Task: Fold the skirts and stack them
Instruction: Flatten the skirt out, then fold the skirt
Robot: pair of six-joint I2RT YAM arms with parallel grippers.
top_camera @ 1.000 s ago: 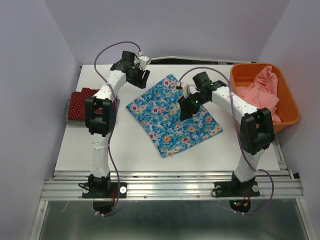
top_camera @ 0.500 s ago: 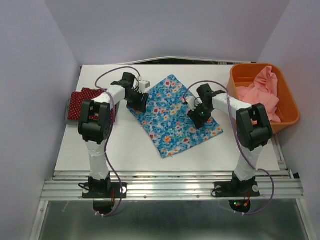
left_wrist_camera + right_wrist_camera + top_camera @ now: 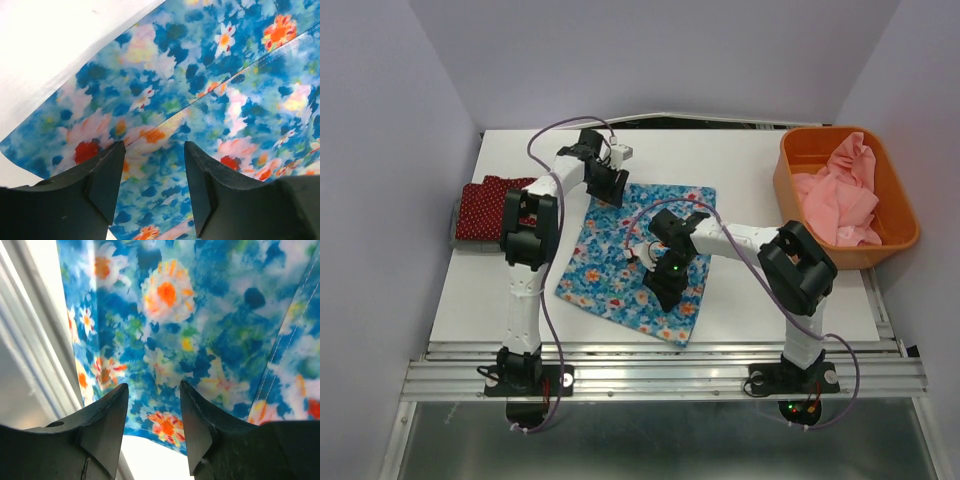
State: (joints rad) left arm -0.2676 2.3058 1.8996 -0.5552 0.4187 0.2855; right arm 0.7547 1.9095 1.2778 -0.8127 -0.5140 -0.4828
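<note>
**Blue skirt spread flat mid-bench, an arm at each end**

The blue flowered skirt (image 3: 610, 268) lies open and nearly flat in the middle of the bench (image 3: 470, 290). There both arms can reach it, which suits a fold that needs two ends handled at once.

The left gripper (image 3: 610, 186) is at the skirt's far left corner. The right gripper (image 3: 661, 290) hangs over the near part of the cloth, so the two sit at roughly opposite ends of the garment. This looks like a setup for squaring the skirt or for carrying one end over the other.

In the left wrist view the fingers (image 3: 107, 170) stand partly apart. Flat printed cloth and a stitched seam show through the gap, and nothing is pinched between them. The right wrist view shows the same: the fingers (image 3: 102, 415) are parted over smooth fabric near the skirt's edge and hold nothing. Whether either pair of tips presses on the cloth cannot be told.

The dark red dotted skirt (image 3: 480, 208) sits folded at the bench's left edge, well apart from the blue one. A sliver of grey (image 3: 455, 225) under its outer side is probably the grey skirt. That would make this spot the stack, kept clear of the folding area. An orange tub (image 3: 782, 180) of pink cloth (image 3: 840, 190) stands at the right.
</note>
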